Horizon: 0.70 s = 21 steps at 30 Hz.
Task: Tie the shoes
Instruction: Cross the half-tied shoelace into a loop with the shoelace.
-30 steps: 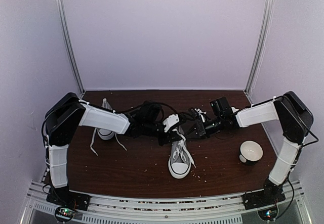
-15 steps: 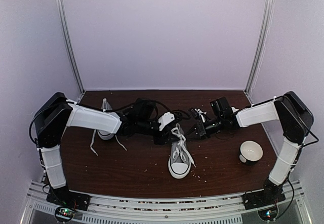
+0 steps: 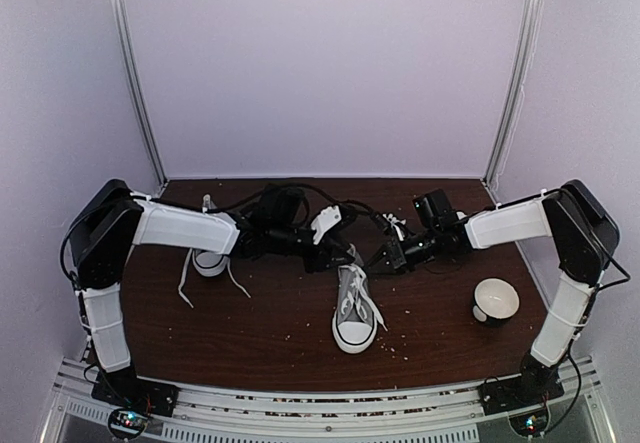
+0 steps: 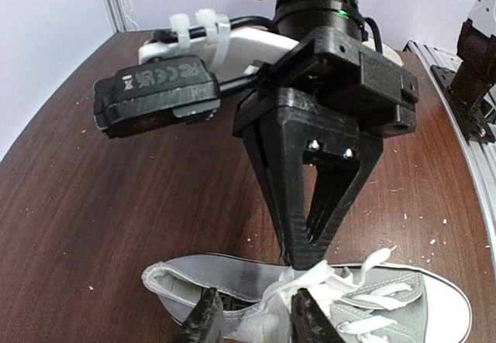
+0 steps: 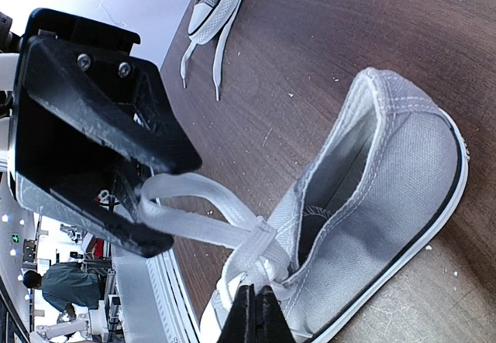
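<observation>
1. The small grey canvas low-top sneaker point(image 3: 354, 313), with its white rubber toe cap and white sole, looks light and soft-walled. We judge that it will slide or tip on the dark brown wooden table point(image 3: 270, 328) if the laces are pulled hard. Pulls should therefore be gentle and balanced between the two hands.
2. Its long white flat laces point(image 5: 201, 223) are limp and thin, and probably slippery. We think the best hold is on a loop or strand close to the knot, pinched across the flat face.
3. The left gripper point(image 4: 256, 321) has its fingers apart, with a loop of lace running between them. The crossing of the laces sits right at its fingertips. We cannot tell whether either pad presses the lace.
4. The right gripper point(image 4: 306, 260) is closed. Its tip is on the crossing and seems to pinch a strand there. It faces the left gripper at close range.
5. The sneaker lies just beneath both hands. Its collar and tongue are under the fingertips, and its toe points away from them toward the arm bases.
6. The second grey canvas sneaker point(image 3: 208, 261) lies well apart from the left gripper, back beside that arm's forearm. Its laces trail loose on the table, so we judge it not yet tied.
</observation>
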### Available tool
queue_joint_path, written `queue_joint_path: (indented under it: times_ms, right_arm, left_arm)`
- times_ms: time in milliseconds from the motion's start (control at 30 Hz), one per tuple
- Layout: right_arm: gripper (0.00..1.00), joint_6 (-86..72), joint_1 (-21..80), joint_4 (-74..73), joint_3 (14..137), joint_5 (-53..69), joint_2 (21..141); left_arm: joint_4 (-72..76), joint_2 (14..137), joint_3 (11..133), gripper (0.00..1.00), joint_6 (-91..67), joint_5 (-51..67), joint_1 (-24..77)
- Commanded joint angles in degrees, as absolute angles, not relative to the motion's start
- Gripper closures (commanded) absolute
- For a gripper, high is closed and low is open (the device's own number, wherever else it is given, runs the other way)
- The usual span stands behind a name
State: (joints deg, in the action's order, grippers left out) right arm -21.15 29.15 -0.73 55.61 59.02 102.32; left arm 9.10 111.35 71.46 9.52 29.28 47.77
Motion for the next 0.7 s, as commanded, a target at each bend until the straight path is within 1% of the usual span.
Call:
queue_joint_path:
  times_ms: [0,233,300,333,400,567,667]
  right_arm:
    - [1.0,-19.94,29.44,-1.92,57.07,58.28,100.92]
    - [1.0,-19.19,29.49,-3.28,57.39,58.24,100.63]
    - [1.0,-19.12,29.44,-3.3,57.33,58.25,100.7]
    - [1.0,-19.08,29.44,-3.31,57.31,58.35,100.69]
    - [1.0,-19.07,29.44,-3.38,57.3,58.4,100.67]
    - [1.0,-18.81,29.46,-3.78,57.61,58.76,100.88]
    - [1.0,-18.65,29.44,-3.94,57.89,58.88,101.23]
  left_arm:
    - [11.22,111.35,70.81,0.71,8.41,31.04,47.46]
    - [10.15,109.47,69.04,0.65,10.02,31.8,46.34]
    - [6.74,108.48,69.47,0.59,15.21,32.98,46.52]
    - [4.89,107.83,69.43,0.55,18.9,32.73,46.76]
    - [3.97,105.56,67.56,0.5,25.57,30.74,47.3]
    - [8.5,98.0,60.4,0.44,42.6,26.85,47.55]
    - [7.87,97.21,60.41,0.42,51.8,21.75,48.61]
